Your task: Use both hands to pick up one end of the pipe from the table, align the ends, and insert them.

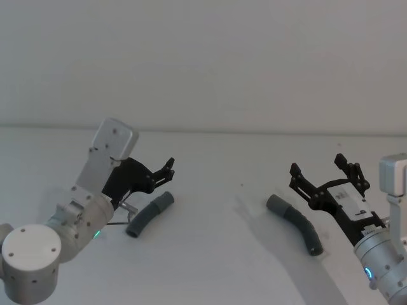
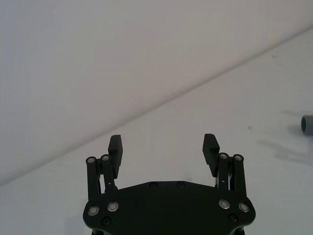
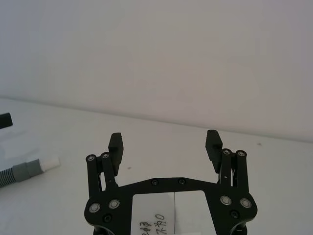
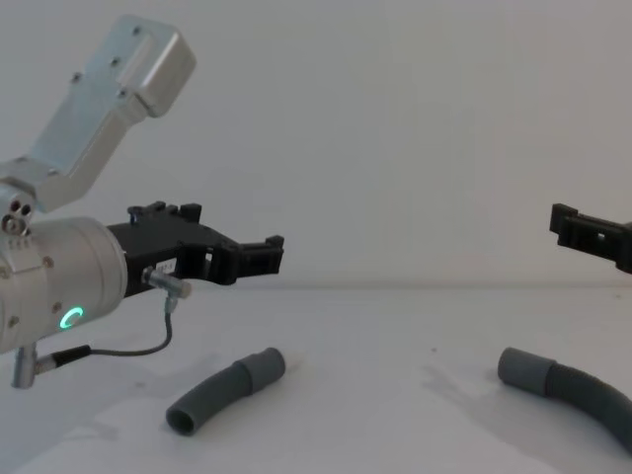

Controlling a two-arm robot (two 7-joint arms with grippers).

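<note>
The pipe lies in two dark grey pieces on the white table (image 1: 216,260). The short curved tube (image 1: 149,215) (image 4: 227,390) rests left of centre. Just above and behind it hovers my left gripper (image 1: 168,169) (image 2: 164,144) (image 4: 269,255), open and holding nothing. The longer hose (image 1: 296,223) (image 4: 568,387) lies at the right, its smooth cuff (image 1: 275,203) (image 2: 307,124) pointing toward the centre. Above and right of the hose, my right gripper (image 1: 320,168) (image 3: 165,142) (image 4: 592,235) is open and empty. The short tube's collar with white tip (image 3: 48,163) shows in the right wrist view.
A plain pale wall stands behind the table's far edge (image 1: 254,132). A thin grey cable (image 4: 148,348) hangs from the left wrist, near the short tube. A stretch of bare table separates the two pieces.
</note>
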